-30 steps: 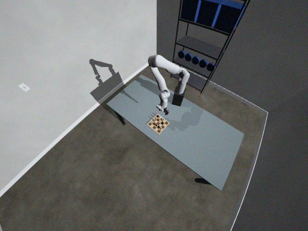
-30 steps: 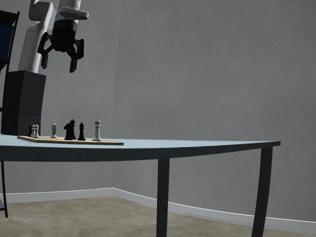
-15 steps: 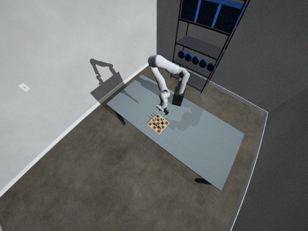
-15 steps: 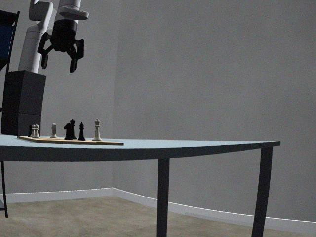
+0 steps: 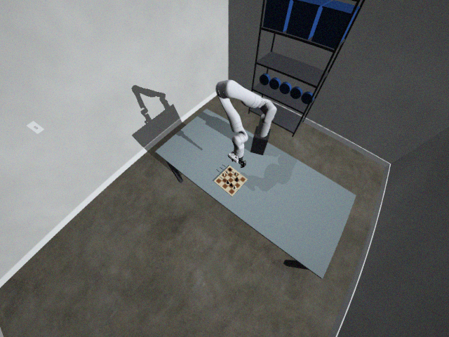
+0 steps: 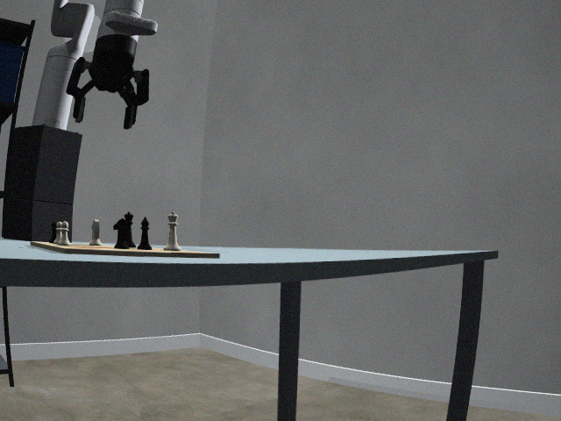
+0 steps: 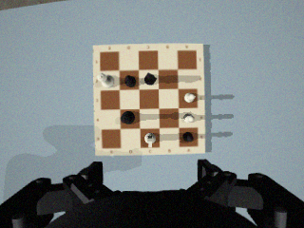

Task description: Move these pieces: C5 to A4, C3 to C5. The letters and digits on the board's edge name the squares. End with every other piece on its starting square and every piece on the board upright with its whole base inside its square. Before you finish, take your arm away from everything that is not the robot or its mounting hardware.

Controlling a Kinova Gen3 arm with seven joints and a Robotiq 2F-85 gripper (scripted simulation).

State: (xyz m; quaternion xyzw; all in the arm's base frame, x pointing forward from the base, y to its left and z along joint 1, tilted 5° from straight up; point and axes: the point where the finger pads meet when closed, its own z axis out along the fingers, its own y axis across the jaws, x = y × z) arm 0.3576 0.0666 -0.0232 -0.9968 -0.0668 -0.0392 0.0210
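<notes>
The small chessboard (image 7: 149,99) lies on the grey table and is seen whole in the wrist view. It holds several pieces: a white piece (image 7: 105,80) beside two black ones (image 7: 130,81) (image 7: 150,79), a lone black piece (image 7: 127,117), two white pieces (image 7: 190,97) (image 7: 188,117) on the right column, and a white (image 7: 150,138) and a black piece (image 7: 188,137) in the bottom row. All stand upright. The edge labels are too small to read. My gripper (image 6: 103,117) (image 7: 150,171) is open and empty. It hangs high above the board's near edge.
The board (image 5: 230,180) lies near the table's long edge, across from the arm's black base (image 5: 259,143). A shelf rack (image 5: 297,65) stands behind the base. In the side view the pieces stand in a row on the board (image 6: 122,250).
</notes>
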